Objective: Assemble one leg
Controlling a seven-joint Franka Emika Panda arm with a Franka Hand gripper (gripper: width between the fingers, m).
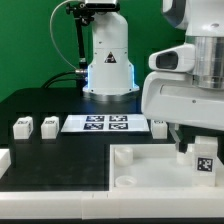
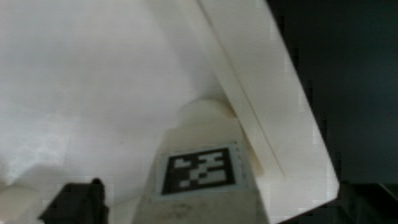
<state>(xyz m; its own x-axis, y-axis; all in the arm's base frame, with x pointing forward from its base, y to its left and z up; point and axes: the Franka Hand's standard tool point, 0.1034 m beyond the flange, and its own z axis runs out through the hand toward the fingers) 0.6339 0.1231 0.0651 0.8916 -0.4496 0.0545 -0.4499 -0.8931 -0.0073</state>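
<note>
My gripper (image 1: 200, 150) is shut on the leg (image 1: 203, 160), a small white block with a black-and-white tag facing the camera. It holds the leg upright at the exterior view's right, over the far right corner of the large white tray-like piece (image 1: 150, 175). In the wrist view the leg (image 2: 205, 170) fills the space in my gripper (image 2: 222, 215), its tag in plain sight. One dark finger (image 2: 71, 203) shows on each side of it, and the tray-like piece's white surface and raised rim (image 2: 267, 90) lie beyond. Whether the leg's lower end touches the piece is hidden.
The marker board (image 1: 100, 123) lies at the back middle of the black table. Two more white blocks (image 1: 22, 126) (image 1: 50, 125) stand at its left and one (image 1: 158, 127) at its right. The robot base (image 1: 108, 60) stands behind. A white part (image 1: 4, 158) shows at the left edge.
</note>
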